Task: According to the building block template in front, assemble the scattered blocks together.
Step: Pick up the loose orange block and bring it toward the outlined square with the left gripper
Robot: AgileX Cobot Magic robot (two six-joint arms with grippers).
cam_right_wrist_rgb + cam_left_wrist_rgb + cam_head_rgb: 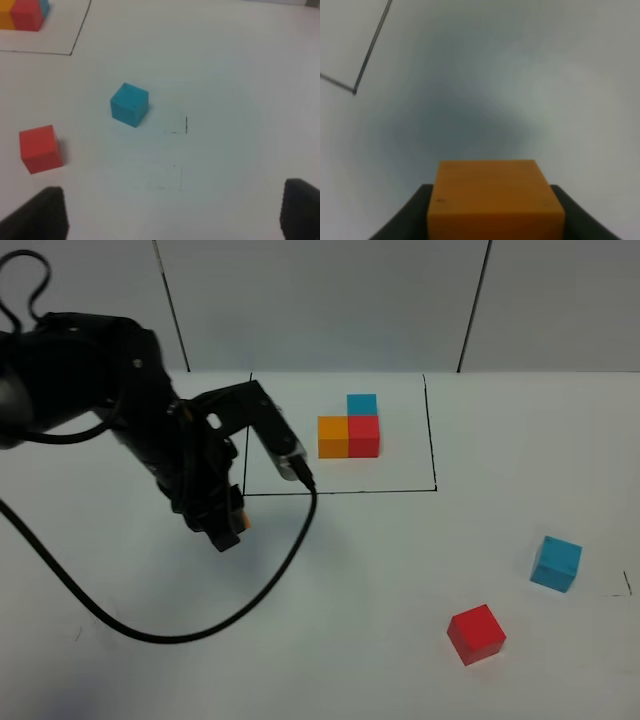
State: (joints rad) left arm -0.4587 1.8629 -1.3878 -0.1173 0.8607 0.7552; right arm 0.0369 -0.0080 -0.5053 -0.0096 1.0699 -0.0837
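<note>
Left tool [232, 528] clenched on orange cube [495, 200], right tool [172, 215] spread wide, red cube [40, 148], blue cube [129, 104] ahead of it

The orange cube [496, 200], red cube [476, 634] and blue cube [556, 563] look matt, the table [350, 580] smooth and matt.
</note>
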